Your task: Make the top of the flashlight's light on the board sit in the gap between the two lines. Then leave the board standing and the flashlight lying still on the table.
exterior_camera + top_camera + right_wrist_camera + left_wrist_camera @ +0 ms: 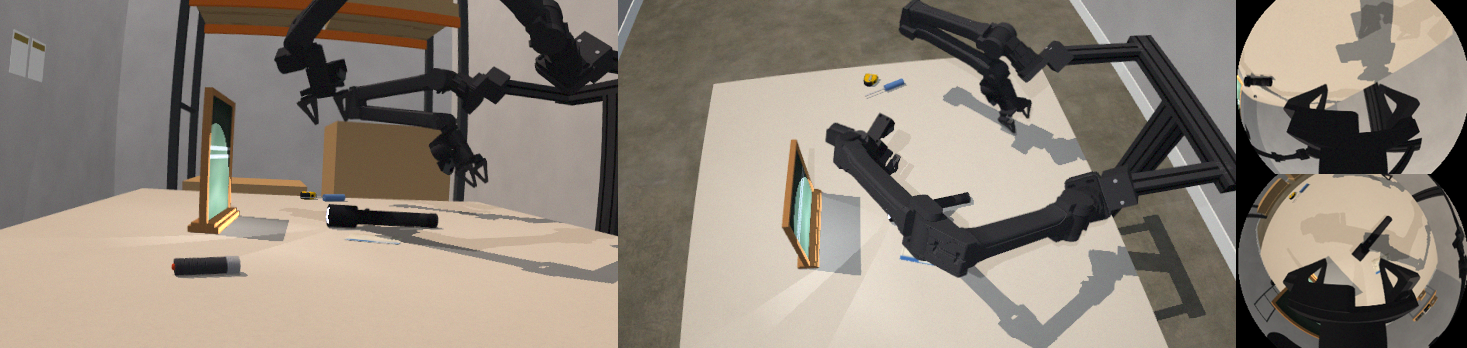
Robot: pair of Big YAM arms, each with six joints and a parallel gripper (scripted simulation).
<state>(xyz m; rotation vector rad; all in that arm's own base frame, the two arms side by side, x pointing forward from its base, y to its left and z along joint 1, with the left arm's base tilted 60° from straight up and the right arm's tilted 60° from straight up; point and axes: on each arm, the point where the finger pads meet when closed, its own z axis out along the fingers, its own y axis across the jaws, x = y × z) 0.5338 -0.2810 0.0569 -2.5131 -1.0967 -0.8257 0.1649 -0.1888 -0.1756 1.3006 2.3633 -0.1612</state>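
The board (789, 185) (204, 150) stands upright in its wooden base. The green-white light (218, 185) on it has a rounded top, which reaches above both pale lines (220, 148) in the exterior view. The black flashlight (960, 199) (395, 218) (1377, 234) (1258, 81) lies on the table, lens lit and facing the board; the arm hides its head in the top view. My left gripper (893, 162) (331, 121) (1352, 261) is open and empty, high above the table between board and flashlight. My right gripper (1022, 124) (480, 184) (1352, 87) is open and empty, away beyond the flashlight's tail.
A yellow tape measure (871, 79) (307, 195) and a blue screwdriver (894, 85) (334, 197) lie at the far side. A small dark cylinder with a red end (200, 266) lies nearer the exterior camera. A flat blue-edged item (910, 258) (372, 241) lies beside the flashlight.
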